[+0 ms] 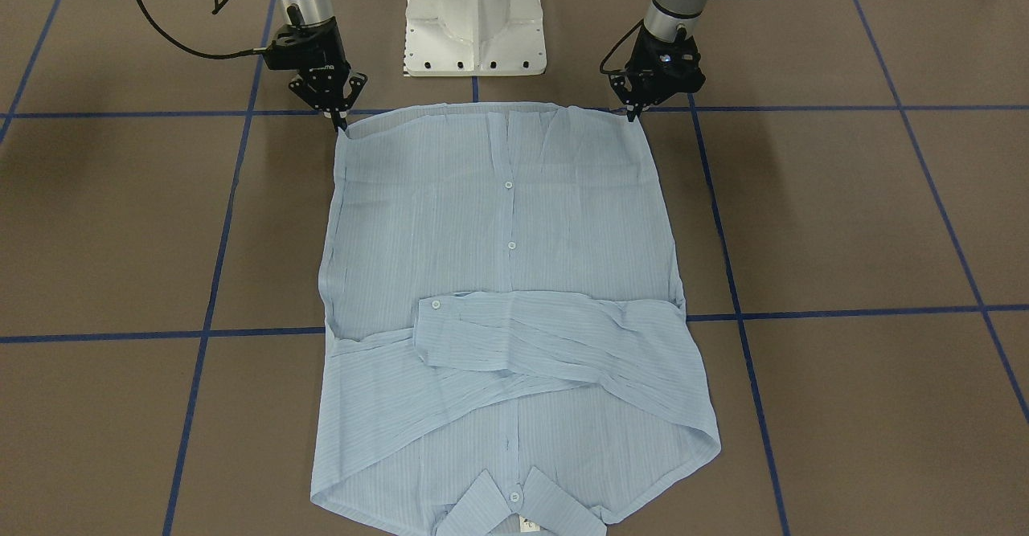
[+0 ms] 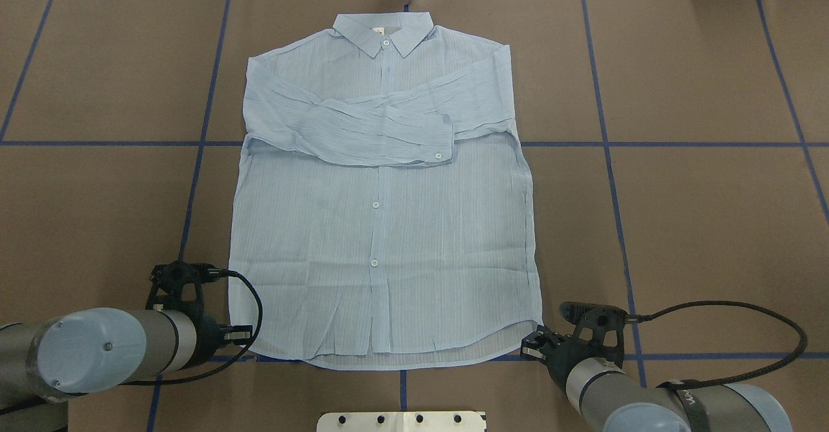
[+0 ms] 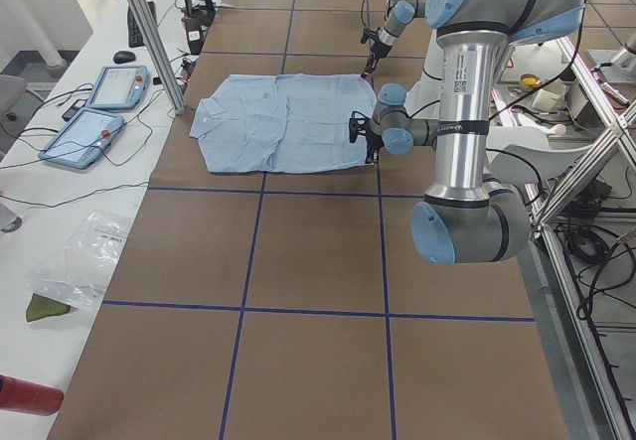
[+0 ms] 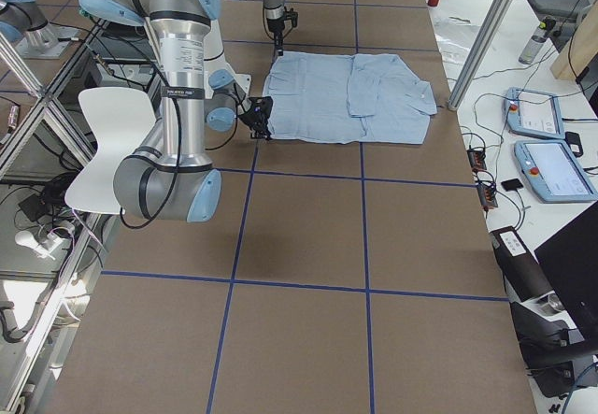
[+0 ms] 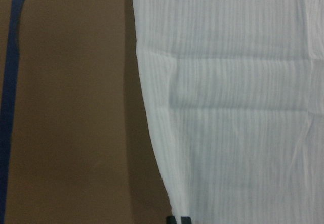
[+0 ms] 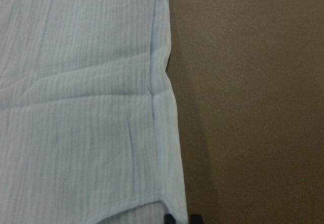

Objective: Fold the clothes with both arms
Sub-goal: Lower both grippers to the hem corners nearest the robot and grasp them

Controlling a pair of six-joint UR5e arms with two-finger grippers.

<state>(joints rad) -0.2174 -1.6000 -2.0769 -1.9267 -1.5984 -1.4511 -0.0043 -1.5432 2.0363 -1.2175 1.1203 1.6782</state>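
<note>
The light-blue shirt (image 1: 498, 222) lies flat and buttoned on the brown table, sleeves folded across the chest. Its collar (image 1: 514, 508) is on the side far from the robot and its hem is nearest the base. It also shows in the overhead view (image 2: 388, 225). My left gripper (image 1: 635, 114) is down at one hem corner, fingers closed to a point on the fabric edge, as the left wrist view (image 5: 178, 219) shows. My right gripper (image 1: 338, 120) is closing on the other hem corner (image 6: 167, 183). It also shows in the overhead view (image 2: 532, 346).
The white pedestal base (image 1: 474, 22) stands just behind the hem. Blue tape lines (image 1: 225, 222) grid the brown table. A side bench with teach pendants (image 3: 94, 112) and a metal frame post (image 3: 149, 33) stand beyond the collar end.
</note>
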